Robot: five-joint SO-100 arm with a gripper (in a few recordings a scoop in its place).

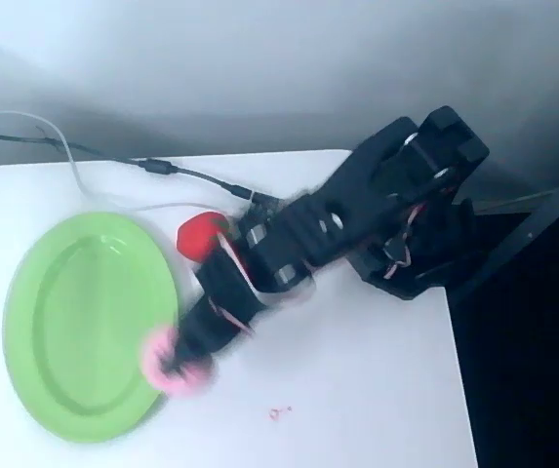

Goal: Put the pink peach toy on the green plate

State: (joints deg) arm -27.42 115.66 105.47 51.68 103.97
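in the overhead view a black arm [357,210] reaches from its base at the right side of a white counter [357,390] down and to the left. its pincer [177,361] sits at the lower left end of the arm, closed around the pink peach toy [174,366], which shows as a blurred pink ball with the dark fingers across its middle. the toy is right at the lower right rim of the green plate [74,322], overlapping the rim edge in the picture; whether it touches the plate or is held above it cannot be told from this angle.

the green plate is a large light-green oval with a raised rim, lying on the left part of the counter, its bare inner surface showing. just beside the plate's upper right rim, partly hidden behind the arm, is a red toy [199,234], rounded and bright red. it lies close against the arm's forearm.

a black cable [162,168] runs along the back edge of the counter from the left toward the arm, and a thin white cable [69,161] loops near it and curves down toward the top of the plate. a small reddish mark [279,413] sits on the counter below the arm, well apart from the toy and the plate. the arm and the toy look smeared.
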